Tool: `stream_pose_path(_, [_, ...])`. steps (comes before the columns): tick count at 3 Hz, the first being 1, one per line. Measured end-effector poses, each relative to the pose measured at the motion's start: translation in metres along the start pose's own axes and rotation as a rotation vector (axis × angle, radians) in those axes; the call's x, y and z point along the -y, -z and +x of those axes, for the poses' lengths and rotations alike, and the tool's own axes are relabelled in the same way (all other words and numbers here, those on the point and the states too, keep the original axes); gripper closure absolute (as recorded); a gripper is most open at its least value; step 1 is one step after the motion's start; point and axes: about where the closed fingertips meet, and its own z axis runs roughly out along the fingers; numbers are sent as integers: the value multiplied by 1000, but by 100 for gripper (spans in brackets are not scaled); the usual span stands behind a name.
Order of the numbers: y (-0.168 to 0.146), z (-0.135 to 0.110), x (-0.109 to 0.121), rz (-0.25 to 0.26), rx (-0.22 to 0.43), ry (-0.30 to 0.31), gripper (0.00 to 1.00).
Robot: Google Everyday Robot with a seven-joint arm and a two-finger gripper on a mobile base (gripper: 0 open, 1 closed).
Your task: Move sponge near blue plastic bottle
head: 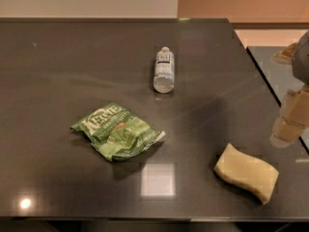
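- The blue plastic bottle (164, 70) lies on its side on the dark table (72, 57); its white cap points to the far edge and its base toward the camera; the white label with dark print sits at the cap end.
- The sponge (247, 172) lies flat on the table, well apart from the bottle, to the bottle's right and much nearer the camera; it is a pale yellow block with wavy edges; its long side runs slantwise, the end farther from the bottle being also the nearer to the camera.
- A crumpled green snack bag (117, 131) lies to the left of the bottle and nearer the camera; it touches neither the bottle nor the sponge; it is closer to the bottle than the sponge is.
- The gripper (289, 122) hangs far to the right of the bottle, at the table's right edge and at the border of the view; it is above the sponge and apart from it, somewhat farther from the bottle than the sponge is; whether it is spread or pressed together I cannot tell.
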Motion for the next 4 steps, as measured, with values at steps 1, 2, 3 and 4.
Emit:
stream_pose_path(1, [-15, 11, -24, -13, 42, -17, 0])
stream_pose_path(2, [-35, 18, -47, -45, 73, -31, 0])
stream_pose_path(3, [-54, 24, -67, -75, 96, -51, 0])
stream_pose_path(4, [-70, 25, -84, -100, 107, -53, 0])
